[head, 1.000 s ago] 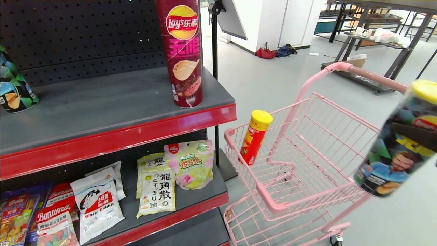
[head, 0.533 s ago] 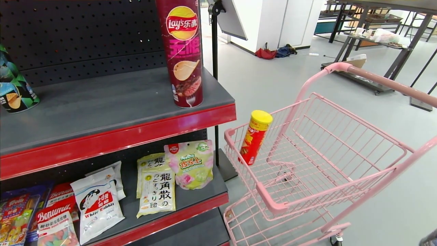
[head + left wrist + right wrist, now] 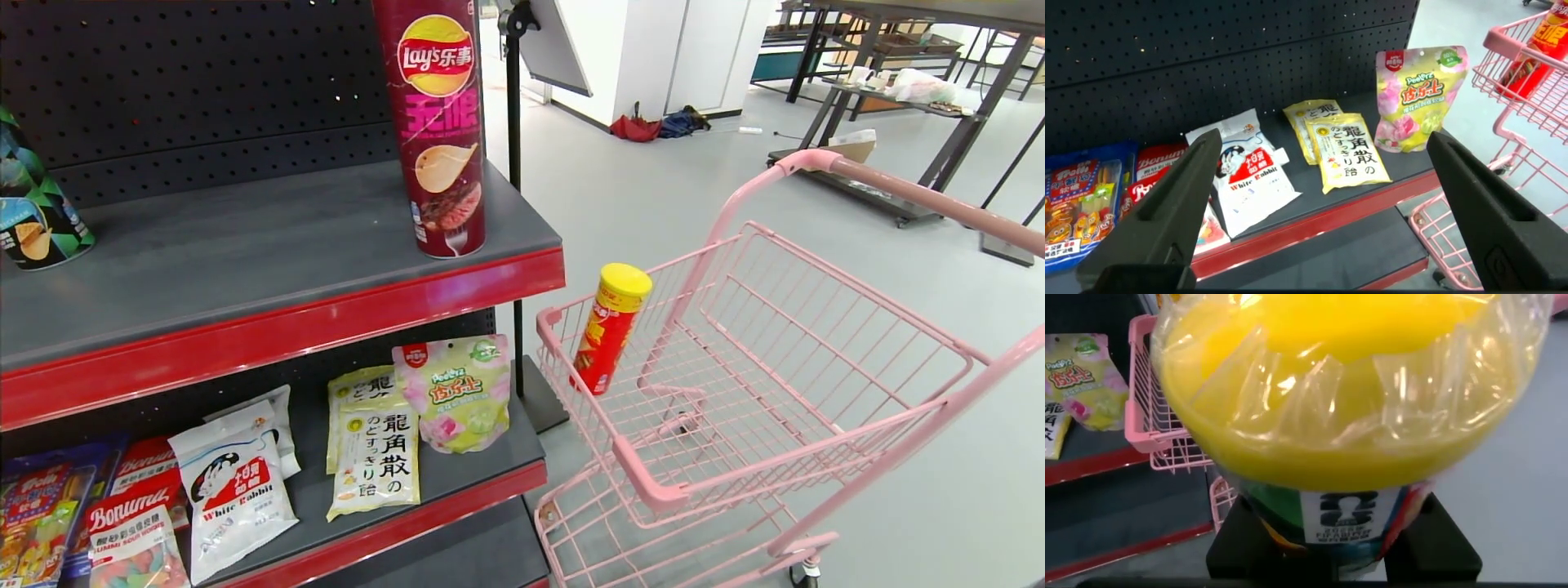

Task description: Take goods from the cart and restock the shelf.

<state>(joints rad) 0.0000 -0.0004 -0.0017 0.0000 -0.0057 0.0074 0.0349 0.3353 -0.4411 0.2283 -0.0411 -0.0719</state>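
Since the right gripper [image 3: 1343, 539] is closed round the body of the yellow-lidded canister [image 3: 1347, 384], with the wrapped lid end standing clear of its jaws, the can could twist or slip in the grip on the way to the shelf [image 3: 286, 314]. It hangs near the pink cart [image 3: 1143, 437], not yet stocked. On the upper board the tall maroon can [image 3: 437, 131] stands close to the right front edge, so a brushing pass might topple it. The left gripper [image 3: 1324, 137] hangs wide open and empty before the lower shelf's candy bags [image 3: 1351, 159].

End effector [image 3: 1323, 139] spread wide, snack bags [image 3: 1347, 151] on shelf [image 3: 1306, 208]
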